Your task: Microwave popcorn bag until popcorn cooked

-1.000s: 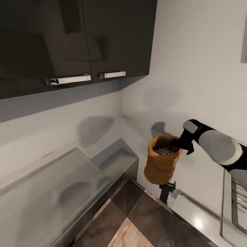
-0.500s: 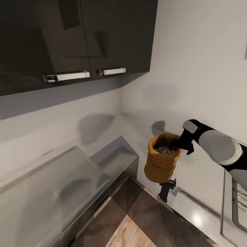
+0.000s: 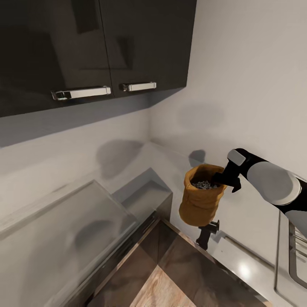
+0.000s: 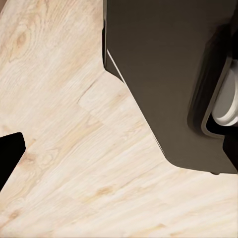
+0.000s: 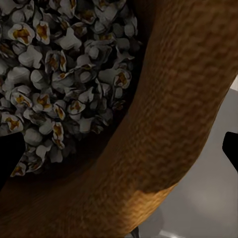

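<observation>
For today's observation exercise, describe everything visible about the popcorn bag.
The popcorn bag is a squat tan-orange sack of coarse woven cloth with a thick rolled rim, wrinkled and roughly upright. It stands on the countertop near the corner, its rim between the open fingers of the right end effector. Inside lies a heap of grey-white popcorn with yellowish centres.

Right arm reaches forward — its hand (image 3: 219,178) open around a rim.
</observation>
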Tool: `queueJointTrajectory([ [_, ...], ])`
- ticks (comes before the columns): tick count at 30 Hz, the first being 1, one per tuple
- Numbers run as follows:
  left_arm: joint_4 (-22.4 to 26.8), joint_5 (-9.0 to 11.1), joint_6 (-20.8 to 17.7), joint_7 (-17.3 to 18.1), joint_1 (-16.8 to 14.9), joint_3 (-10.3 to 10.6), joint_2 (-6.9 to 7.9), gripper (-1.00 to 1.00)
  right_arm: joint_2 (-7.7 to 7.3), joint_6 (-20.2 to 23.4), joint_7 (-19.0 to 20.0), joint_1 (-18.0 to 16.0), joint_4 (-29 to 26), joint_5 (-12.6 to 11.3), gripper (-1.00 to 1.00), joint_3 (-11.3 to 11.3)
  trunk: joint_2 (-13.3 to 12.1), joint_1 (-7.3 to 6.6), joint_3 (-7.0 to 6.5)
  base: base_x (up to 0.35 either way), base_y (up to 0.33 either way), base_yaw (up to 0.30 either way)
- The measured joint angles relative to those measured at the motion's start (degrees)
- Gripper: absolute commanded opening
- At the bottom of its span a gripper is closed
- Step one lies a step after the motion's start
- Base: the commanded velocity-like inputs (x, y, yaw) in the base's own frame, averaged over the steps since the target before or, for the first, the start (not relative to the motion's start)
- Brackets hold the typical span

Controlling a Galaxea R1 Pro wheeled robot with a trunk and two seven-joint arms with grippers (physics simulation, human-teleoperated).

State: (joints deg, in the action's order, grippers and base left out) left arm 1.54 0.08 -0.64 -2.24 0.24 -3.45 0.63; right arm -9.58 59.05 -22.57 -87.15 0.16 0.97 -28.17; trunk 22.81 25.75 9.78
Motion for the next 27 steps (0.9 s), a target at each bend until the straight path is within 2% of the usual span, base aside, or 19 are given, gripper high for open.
queueJointTrajectory([
  [7,0.0,0.0,0.0,0.0,0.0,0.0,0.00,1.00,0.00,0.0,0.0,0.0,0.0,0.0,1.00,0.0,0.0,0.00,0.01,0.000,0.000,0.000],
  [8,0.0,0.0,0.0,0.0,0.0,0.0,0.00,1.00,0.00,0.0,0.0,0.0,0.0,0.0,-1.00,0.0,0.0,0.00,0.01,0.000,0.000,0.000],
  [27,0.0,0.0,0.0,0.0,0.0,0.0,0.00,1.00,-0.08,0.1,0.0,0.0,0.0,0.1,-1.00,0.0,0.0,0.00,-0.33,0.000,0.000,0.000],
])
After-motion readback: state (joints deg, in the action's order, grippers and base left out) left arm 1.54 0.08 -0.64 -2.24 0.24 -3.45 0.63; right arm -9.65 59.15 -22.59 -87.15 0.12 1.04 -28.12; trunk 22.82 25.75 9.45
